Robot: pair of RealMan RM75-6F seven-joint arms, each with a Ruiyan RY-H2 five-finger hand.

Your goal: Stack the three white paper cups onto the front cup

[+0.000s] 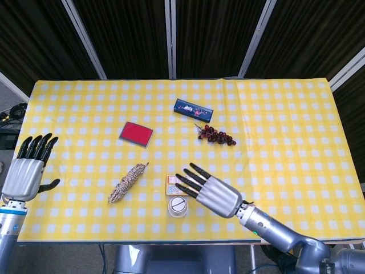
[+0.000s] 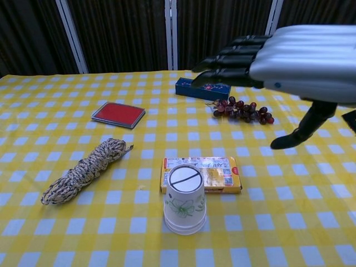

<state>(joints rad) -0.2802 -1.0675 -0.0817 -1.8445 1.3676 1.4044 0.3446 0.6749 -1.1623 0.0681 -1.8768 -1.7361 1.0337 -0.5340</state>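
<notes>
A stack of white paper cups (image 2: 184,199) with a green leaf print stands upside down near the table's front edge; in the head view the stack (image 1: 177,206) shows its round base from above. My right hand (image 2: 300,61) floats open above and to the right of it, fingers stretched out flat, holding nothing; in the head view this hand (image 1: 212,190) is just right of the stack. My left hand (image 1: 28,170) hangs open off the table's left edge, far from the cups.
A flat orange box (image 2: 202,174) lies right behind the cups. A coiled rope (image 2: 86,169) lies to the left, a red pad (image 2: 118,114) further back, a blue box (image 2: 202,89) and dark grapes (image 2: 242,109) at the rear.
</notes>
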